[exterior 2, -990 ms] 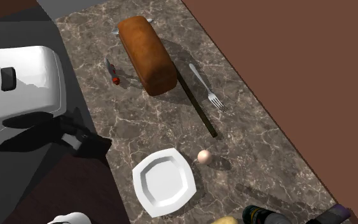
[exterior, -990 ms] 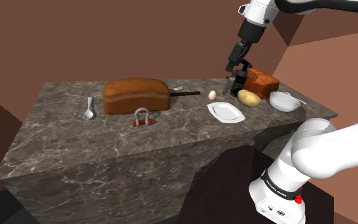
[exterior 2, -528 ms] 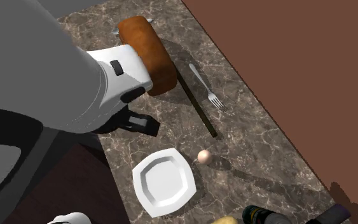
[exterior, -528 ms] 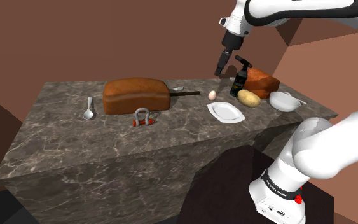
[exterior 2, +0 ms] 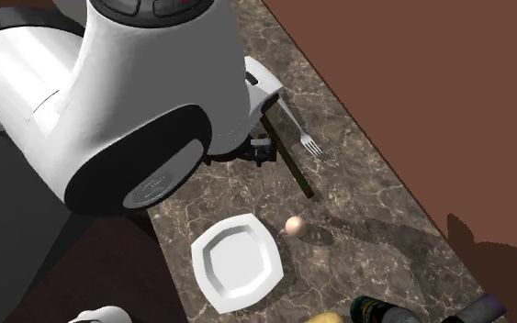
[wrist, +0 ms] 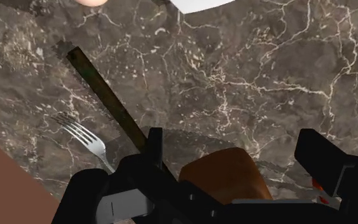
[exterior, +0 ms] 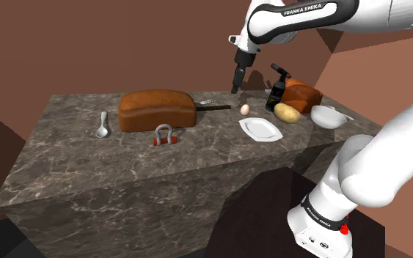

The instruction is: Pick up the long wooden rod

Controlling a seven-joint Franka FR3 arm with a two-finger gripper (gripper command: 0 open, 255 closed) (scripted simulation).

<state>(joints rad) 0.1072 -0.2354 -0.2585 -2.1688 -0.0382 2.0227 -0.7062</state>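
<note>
— Where is the long dark wooden rod [exterior: 213,107] seen right now?
— It is seen lying on the dark marbled countertop [exterior: 124,157], upper middle of the shoulder view, just beside the brown bread loaf [exterior: 158,110].
— And the black two-finger gripper [exterior: 235,89]?
— Held over the rod, fingers parted, nothing clasped.

Lighting even, moderately dim. Soft-edged shadows lie across the counter [exterior 2: 357,211] and the wall [exterior 2: 431,92]; source probably overhead. Rendering crisp in the exterior views, softer in the wrist view.
</note>
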